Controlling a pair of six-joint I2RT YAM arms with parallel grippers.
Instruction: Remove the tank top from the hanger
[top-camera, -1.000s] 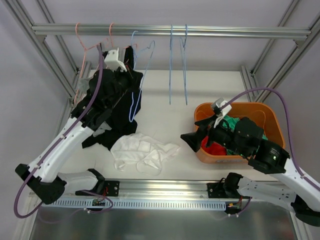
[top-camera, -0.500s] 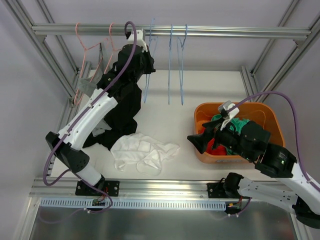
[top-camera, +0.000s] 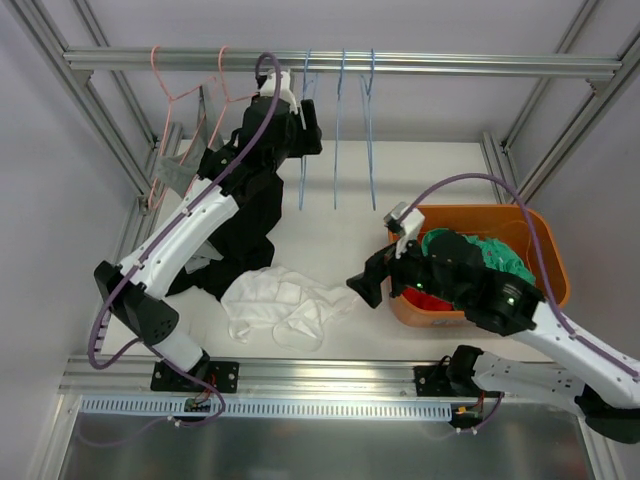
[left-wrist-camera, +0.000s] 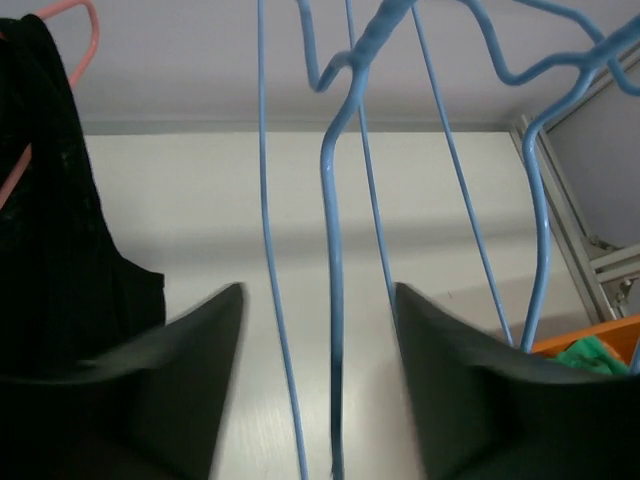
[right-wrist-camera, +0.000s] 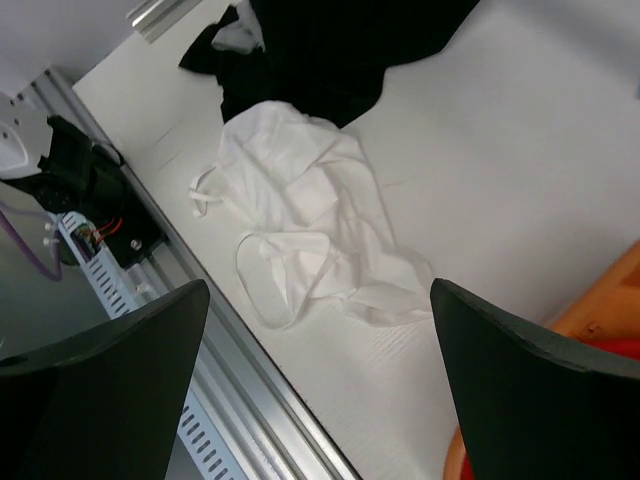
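A white tank top lies crumpled near the table's front edge. A black garment hangs from a pink hanger just behind it, and its dark cloth fills the left of the left wrist view. A blue wire hanger hangs bare on the rail. My left gripper is up at that hanger, open, with the hanger's wires passing between the jaws and gaps on both sides. My right gripper is open and empty, above the table just right of the white top.
Two more blue hangers hang right of the first. Pink hangers hang at the rail's left end. An orange basket with green and red clothes stands at the right. Aluminium frame posts stand at both sides.
My left arm moved a little at the rail by the blue hanger, and its jaws have opened around the wire. My right gripper swung left from the basket towards the white top.
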